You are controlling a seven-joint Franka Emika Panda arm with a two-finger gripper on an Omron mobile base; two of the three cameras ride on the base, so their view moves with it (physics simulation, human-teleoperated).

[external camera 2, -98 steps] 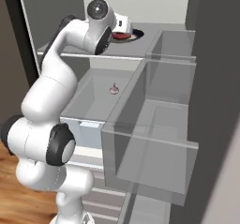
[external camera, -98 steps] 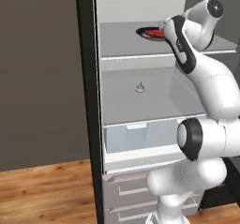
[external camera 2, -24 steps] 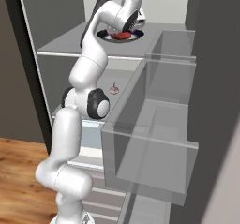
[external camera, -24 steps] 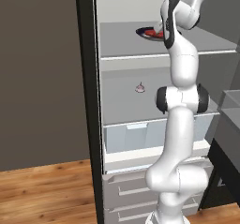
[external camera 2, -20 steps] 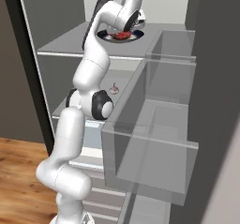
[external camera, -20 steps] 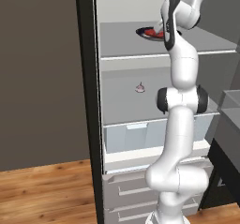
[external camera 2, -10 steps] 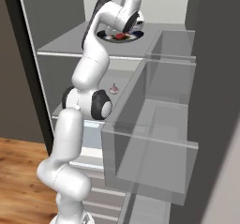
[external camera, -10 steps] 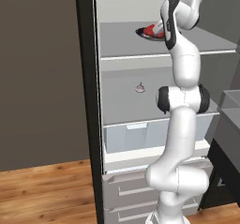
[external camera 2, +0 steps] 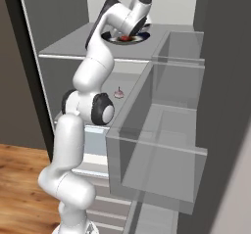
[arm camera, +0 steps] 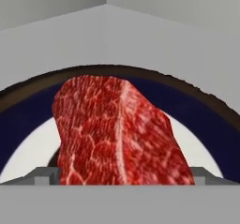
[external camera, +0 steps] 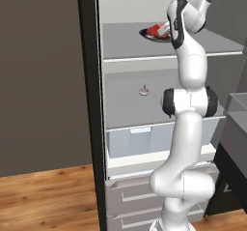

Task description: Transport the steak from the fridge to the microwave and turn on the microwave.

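The steak (arm camera: pixel 117 129), a red marbled slab, stands tilted up over a dark round plate (arm camera: pixel 206 110) with a white centre. My gripper (arm camera: pixel 121 177) is shut on the steak's near end, one grey fingertip showing at each side of the meat. In the left base view the steak (external camera: pixel 155 30) and the plate (external camera: pixel 148 36) lie on the top shelf of the open fridge (external camera: pixel 120 56), with the gripper (external camera: pixel 165 30) reaching in from the right. In the right base view my hand covers most of the steak (external camera 2: pixel 128 38). The microwave is out of view.
A small pinkish item (external camera: pixel 144 90) sits on the fridge's middle shelf, above the translucent drawer (external camera: pixel 140 140). The fridge door's clear bins (external camera 2: pixel 166 125) stand close on the right of the arm. Grey drawers (external camera: pixel 130 196) and wooden floor (external camera: pixel 43 201) lie below.
The arm has straightened up from its bent pose and reached onto the top shelf. Since then the steak has tipped up off the plate in the gripper.
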